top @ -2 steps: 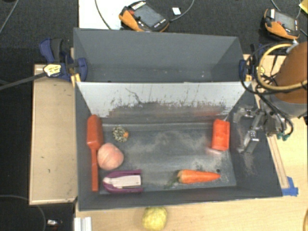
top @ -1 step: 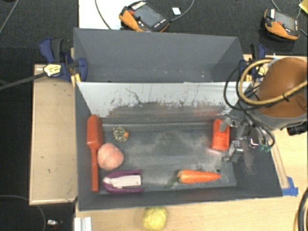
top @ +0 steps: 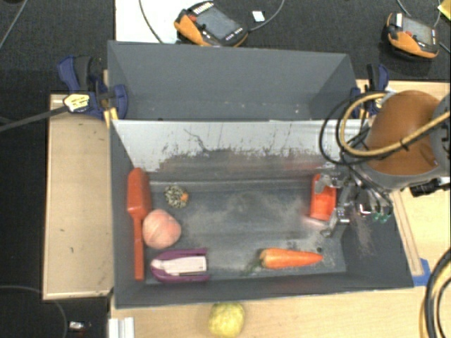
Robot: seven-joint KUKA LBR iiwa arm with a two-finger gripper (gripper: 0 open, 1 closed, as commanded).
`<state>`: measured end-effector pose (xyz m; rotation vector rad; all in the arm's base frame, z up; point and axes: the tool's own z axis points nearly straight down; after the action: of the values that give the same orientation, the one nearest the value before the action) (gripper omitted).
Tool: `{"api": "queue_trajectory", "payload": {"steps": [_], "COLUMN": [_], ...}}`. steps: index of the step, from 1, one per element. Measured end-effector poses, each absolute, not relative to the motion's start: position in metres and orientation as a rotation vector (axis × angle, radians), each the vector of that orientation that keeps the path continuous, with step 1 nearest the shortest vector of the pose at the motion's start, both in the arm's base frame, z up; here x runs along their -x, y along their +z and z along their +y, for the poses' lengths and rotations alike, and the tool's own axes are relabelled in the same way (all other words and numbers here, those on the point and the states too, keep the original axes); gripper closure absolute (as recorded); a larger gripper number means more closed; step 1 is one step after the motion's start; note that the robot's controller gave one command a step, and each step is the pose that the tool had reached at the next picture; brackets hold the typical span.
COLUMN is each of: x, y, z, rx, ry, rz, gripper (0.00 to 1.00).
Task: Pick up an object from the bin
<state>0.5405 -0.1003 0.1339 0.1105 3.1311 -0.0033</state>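
**Gripper low at the bin's right end, beside an orange block behind the carrot**

The carrot [top: 290, 258] lies lengthwise on the floor of the bin [top: 232, 210], close to the front wall, with its green end pointing left. Every other place here is given from it.

Just behind the carrot and slightly to its right, the gripper [top: 338, 213] sits low inside the bin, hard by the right sloping wall. An upright orange block [top: 323, 203] with a redder top stands against the gripper's left side, touching it or very nearly. I judge this to be the thing being picked, since nothing else lies near. Whether the claw is clenched on the block or released beside it, I cannot tell (dark wrist hardware overlaps the block's right edge), so I would not call it held. The block's place close under the wall probably explains the steep descent from above, because a sideways approach has little room there.

The other things lie well left of the carrot:
- A purple-and-white packet [top: 180, 265] is level with it.
- A pink ball [top: 161, 229] lies behind the packet.
- A small speckled ball [top: 176, 196] is farther back again.
- A long red tool [top: 137, 217] lies along the left wall.

They lie spread apart, not heaped, so each could be reached singly.
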Motion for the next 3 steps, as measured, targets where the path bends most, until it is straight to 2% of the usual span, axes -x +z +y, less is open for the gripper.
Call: {"api": "queue_trajectory", "payload": {"steps": [1,2,3], "x": [-0.54,-0.553,-0.54], "y": [0.227,0.226,0.182], "z": [-0.105,-0.112,-0.085], "rx": [-0.297,-0.195,-0.204], "ry": [-0.001,-0.002,-0.001], "rz": [3.108,3.126,3.116], "gripper": [0.0,0.0,0.0]}}
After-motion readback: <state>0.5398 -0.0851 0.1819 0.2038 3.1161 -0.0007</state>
